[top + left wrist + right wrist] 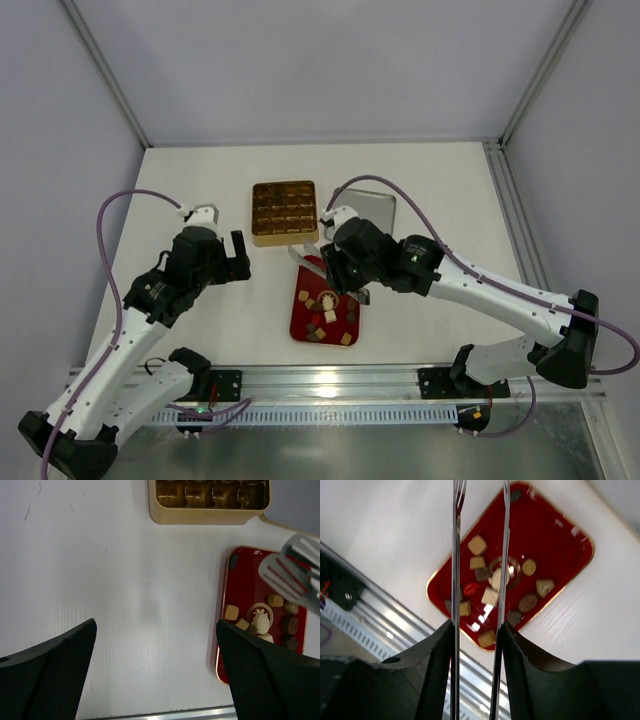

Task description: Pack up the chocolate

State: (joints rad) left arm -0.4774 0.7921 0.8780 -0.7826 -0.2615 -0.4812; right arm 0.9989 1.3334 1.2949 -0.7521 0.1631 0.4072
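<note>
The chocolate [327, 306], several small brown, tan and cream pieces, lies on the red tray [299, 322]; it also shows in the right wrist view [490, 596] and the left wrist view [260, 620]. My right gripper [343, 278] [477, 635] is shut on metal tongs [303, 250] [455, 555], held above the tray with the blades slightly apart; no piece shows between them. The tongs also show in the left wrist view [287, 575]. My left gripper [240, 258] [156, 665] is open and empty over bare table left of the tray.
A gold box with gridded compartments [284, 212] [210, 500] stands just behind the tray. A silver lid [378, 210] lies to its right. An aluminium rail [330, 382] runs along the table's near edge.
</note>
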